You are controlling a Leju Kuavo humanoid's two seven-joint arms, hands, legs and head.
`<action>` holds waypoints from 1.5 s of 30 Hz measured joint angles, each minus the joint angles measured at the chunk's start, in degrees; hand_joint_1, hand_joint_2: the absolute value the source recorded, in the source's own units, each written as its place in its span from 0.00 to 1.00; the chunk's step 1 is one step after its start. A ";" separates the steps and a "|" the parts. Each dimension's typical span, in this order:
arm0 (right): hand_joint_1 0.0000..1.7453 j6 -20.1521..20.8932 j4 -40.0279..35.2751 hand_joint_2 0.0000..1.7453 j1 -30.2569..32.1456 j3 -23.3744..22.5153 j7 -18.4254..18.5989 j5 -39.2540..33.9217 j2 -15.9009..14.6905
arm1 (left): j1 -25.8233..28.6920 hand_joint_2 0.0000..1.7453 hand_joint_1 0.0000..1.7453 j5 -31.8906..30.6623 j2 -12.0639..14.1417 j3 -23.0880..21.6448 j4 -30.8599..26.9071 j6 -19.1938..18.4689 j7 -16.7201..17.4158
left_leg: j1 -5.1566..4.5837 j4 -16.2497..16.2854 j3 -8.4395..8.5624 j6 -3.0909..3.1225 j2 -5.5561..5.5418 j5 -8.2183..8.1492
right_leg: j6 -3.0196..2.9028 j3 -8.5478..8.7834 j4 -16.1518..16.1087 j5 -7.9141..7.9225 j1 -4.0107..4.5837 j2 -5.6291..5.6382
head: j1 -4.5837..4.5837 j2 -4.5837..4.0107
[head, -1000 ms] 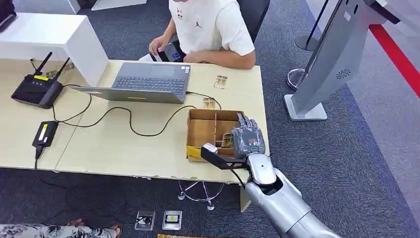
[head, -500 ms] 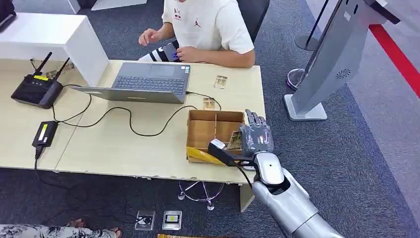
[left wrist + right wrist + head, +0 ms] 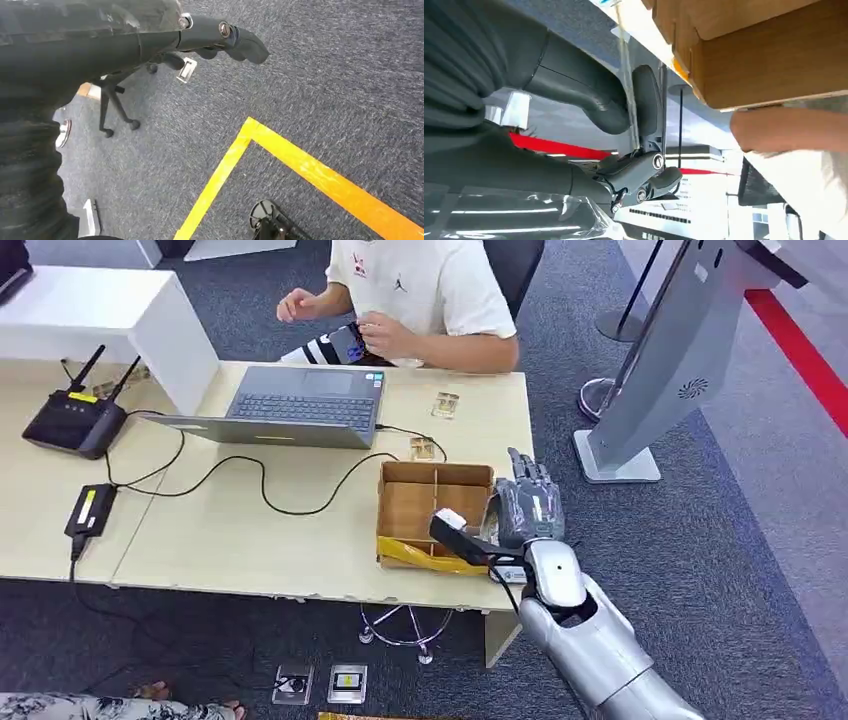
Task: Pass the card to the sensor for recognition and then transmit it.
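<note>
The box (image 3: pixel 432 502) is raw brown cardboard, matt, with a strip of glossy yellow tape (image 3: pixel 430 557) along its near edge, sitting on a smooth pale wood-look table (image 3: pixel 250 540). The right hand (image 3: pixel 525 510) shows matt grey plastic under a shiny clear film, on a satin silver metal arm (image 3: pixel 590 650). Underfoot, rough grey-blue carpet (image 3: pixel 325 75) crossed by glossy yellow floor tape (image 3: pixel 300 165).

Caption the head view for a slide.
Right hand holds a card edge-on beside the cardboard box on the desk.
</note>
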 joint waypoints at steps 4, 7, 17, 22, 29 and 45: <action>1.00 -0.09 -0.48 1.00 0.03 -0.24 0.02 -0.18 -0.48 | -0.01 1.00 0.00 0.00 0.17 0.00 0.00 -0.09 -0.02 | 0.00 0.00 -0.01 0.00 0.00 0.00 | 0.00 0.00 0.00 0.00 0.00 0.00 | -0.02 0.02; 1.00 -0.37 -0.48 1.00 0.01 -0.24 -0.07 -0.37 -0.55 | -0.01 1.00 0.00 0.00 0.22 0.00 0.00 -0.02 -0.02 | 0.00 -0.01 -0.01 0.00 0.00 0.00 | 0.00 0.00 0.00 0.00 0.00 0.00 | 0.00 0.00; 1.00 -21.37 -0.96 1.00 -0.47 -2.90 -8.12 -10.98 0.15 | -0.02 1.00 0.00 -0.55 0.22 0.00 0.00 0.09 0.00 | 0.00 0.00 -0.02 0.00 -0.01 0.00 | 0.00 0.01 0.01 0.00 0.00 -0.02 | 0.00 0.00; 1.00 -32.13 -3.06 1.00 -2.21 -5.11 -16.59 -25.24 1.16 | -0.02 1.00 0.00 -1.36 0.22 -0.02 0.00 0.15 0.26 | 0.00 0.00 -0.01 0.00 0.01 0.00 | 0.00 0.01 0.02 0.00 0.00 -0.01 | -0.02 0.00; 1.00 -31.67 -5.38 1.00 -6.64 -5.97 -17.62 -29.68 2.62 | -0.01 1.00 0.00 -1.75 0.50 -0.02 0.00 -2.30 -0.64 | 0.01 -0.01 -0.02 0.00 0.00 0.01 | 0.00 0.03 0.04 0.00 0.01 -0.01 | -0.04 0.02; 1.00 -29.90 6.39 1.00 -18.09 -5.40 -17.51 -25.79 7.74 | -0.04 1.00 0.00 -2.40 1.92 -0.07 0.00 -6.03 -2.14 | 0.01 -0.01 -0.12 0.00 -0.06 0.01 | 0.00 -0.02 0.04 0.00 0.01 -0.12 | 0.00 0.00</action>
